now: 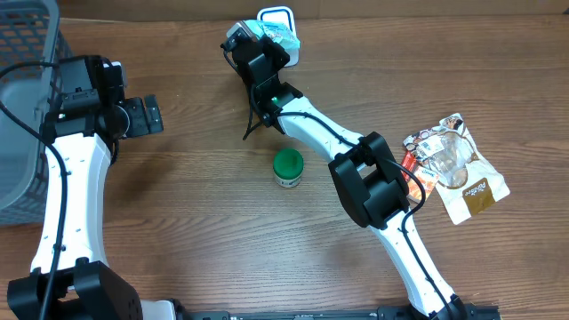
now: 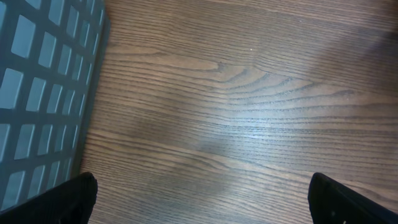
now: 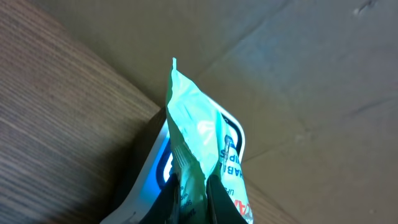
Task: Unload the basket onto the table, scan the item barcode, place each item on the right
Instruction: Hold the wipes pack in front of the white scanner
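My right gripper (image 1: pixel 265 46) (image 3: pixel 200 200) is shut on a light green snack bag (image 1: pixel 279 36) (image 3: pixel 194 121), pinching its lower edge between both fingers. The bag stands on edge just over a white barcode scanner (image 1: pixel 276 15) (image 3: pixel 157 171) at the table's far edge; the scanner glows blue beneath it. I cannot tell whether the bag touches the scanner. My left gripper (image 1: pixel 144 116) (image 2: pixel 202 202) hangs open over bare wood at the left, with nothing between its fingers.
A grey mesh basket (image 1: pixel 22 107) (image 2: pixel 37 93) stands at the far left beside the left gripper. A small jar with a green lid (image 1: pixel 287 167) sits mid-table. A clear and brown snack pouch (image 1: pixel 453 164) lies at the right.
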Controlling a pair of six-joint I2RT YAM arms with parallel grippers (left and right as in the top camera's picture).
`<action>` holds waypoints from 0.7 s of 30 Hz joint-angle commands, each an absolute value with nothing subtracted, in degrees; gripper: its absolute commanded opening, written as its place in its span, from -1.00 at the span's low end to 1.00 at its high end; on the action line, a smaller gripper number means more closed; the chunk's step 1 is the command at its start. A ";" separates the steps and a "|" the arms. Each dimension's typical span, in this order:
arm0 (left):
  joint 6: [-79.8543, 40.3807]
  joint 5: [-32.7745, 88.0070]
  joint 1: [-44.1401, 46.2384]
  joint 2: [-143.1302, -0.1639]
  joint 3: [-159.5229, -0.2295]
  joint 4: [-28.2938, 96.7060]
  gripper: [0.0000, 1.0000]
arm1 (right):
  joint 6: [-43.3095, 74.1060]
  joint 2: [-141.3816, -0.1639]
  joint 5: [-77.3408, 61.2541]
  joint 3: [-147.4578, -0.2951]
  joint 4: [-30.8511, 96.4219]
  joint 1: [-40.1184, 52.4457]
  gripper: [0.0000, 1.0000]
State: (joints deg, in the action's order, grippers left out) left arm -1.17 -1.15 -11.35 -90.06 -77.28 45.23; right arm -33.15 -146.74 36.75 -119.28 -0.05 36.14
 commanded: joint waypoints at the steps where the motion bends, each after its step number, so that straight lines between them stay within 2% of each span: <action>1: -1.72 -1.28 -11.22 -90.35 -77.67 45.19 1.00 | -30.02 -146.71 35.73 -118.89 1.41 35.83 -0.93; 15: -1.72 -1.28 -11.22 -90.35 -77.67 45.19 0.99 | -29.19 -143.59 35.33 -118.89 -4.43 36.14 -0.93; 21: -1.72 -1.28 -11.22 -90.35 -77.67 45.19 1.00 | -18.72 -136.97 36.38 -118.91 -2.42 34.70 -0.93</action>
